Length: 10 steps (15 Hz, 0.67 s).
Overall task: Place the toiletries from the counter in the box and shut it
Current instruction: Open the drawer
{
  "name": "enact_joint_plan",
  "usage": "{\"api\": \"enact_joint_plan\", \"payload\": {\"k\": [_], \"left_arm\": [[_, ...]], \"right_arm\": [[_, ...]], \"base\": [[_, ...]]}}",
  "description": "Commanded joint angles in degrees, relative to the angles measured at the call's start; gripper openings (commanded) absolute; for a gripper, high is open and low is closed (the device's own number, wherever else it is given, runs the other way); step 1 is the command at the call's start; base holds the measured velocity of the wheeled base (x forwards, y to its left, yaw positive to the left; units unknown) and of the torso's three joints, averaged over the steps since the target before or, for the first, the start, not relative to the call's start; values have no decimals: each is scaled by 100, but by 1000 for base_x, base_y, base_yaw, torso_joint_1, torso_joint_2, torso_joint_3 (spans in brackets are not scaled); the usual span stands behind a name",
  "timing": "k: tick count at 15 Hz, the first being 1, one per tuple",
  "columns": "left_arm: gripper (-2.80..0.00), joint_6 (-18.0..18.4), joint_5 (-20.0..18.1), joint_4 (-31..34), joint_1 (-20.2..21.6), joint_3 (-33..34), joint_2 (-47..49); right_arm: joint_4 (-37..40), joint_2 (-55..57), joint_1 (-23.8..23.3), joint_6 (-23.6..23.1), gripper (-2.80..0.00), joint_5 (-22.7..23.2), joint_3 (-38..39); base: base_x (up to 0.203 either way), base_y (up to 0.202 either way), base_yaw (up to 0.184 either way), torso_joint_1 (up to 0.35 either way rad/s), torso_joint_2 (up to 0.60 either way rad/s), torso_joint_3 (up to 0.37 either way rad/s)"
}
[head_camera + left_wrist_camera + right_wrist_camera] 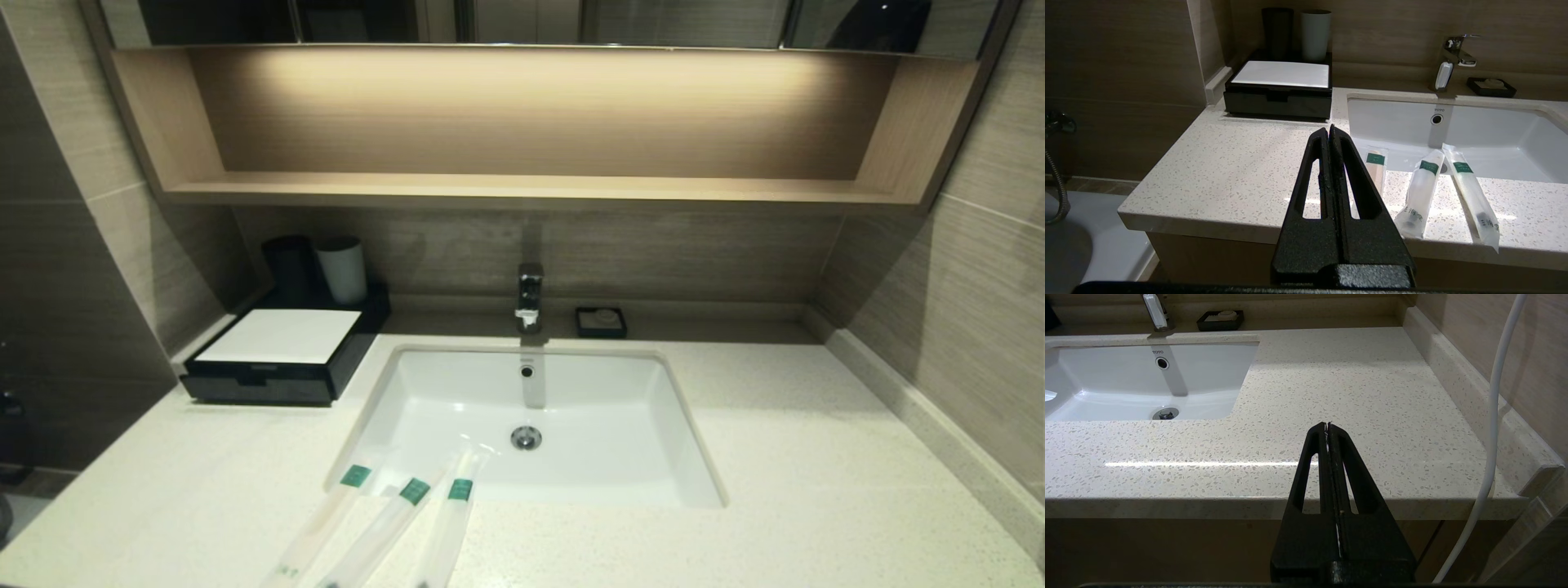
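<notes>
Still toiletries [377, 523] on counter [816, 490] (box [282, 353] shut)

Lit wooden shelf [522, 189] on seemingly tiled walls [980, 310].

In the head view the three sachets [384, 523] run off the bottom edge, while in the left wrist view the closed left gripper [1329, 130] hides much of the leftmost sachet [1375, 163], and their small print is unreadable.
</notes>
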Motion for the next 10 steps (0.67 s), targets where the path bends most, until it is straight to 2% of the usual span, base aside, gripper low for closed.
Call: {"api": "enact_joint_plan", "payload": {"k": [1, 7, 10], "left_arm": [[-280, 26, -7, 286, 2, -449, -2], [-280, 299, -27, 654, 2, -1475, 163], [-280, 145, 156, 486, 6, -2276, 1438]], "right_arm": [[-2, 6, 0, 0, -280, -3, -3], [-2, 6, 0, 0, -280, -3, -3], [-2, 6, 0, 0, -280, -3, 2]], "base": [[0, 0, 0, 0, 0, 0], [0, 0, 0, 0, 0, 0], [0, 0, 0, 0, 0, 0]]}}
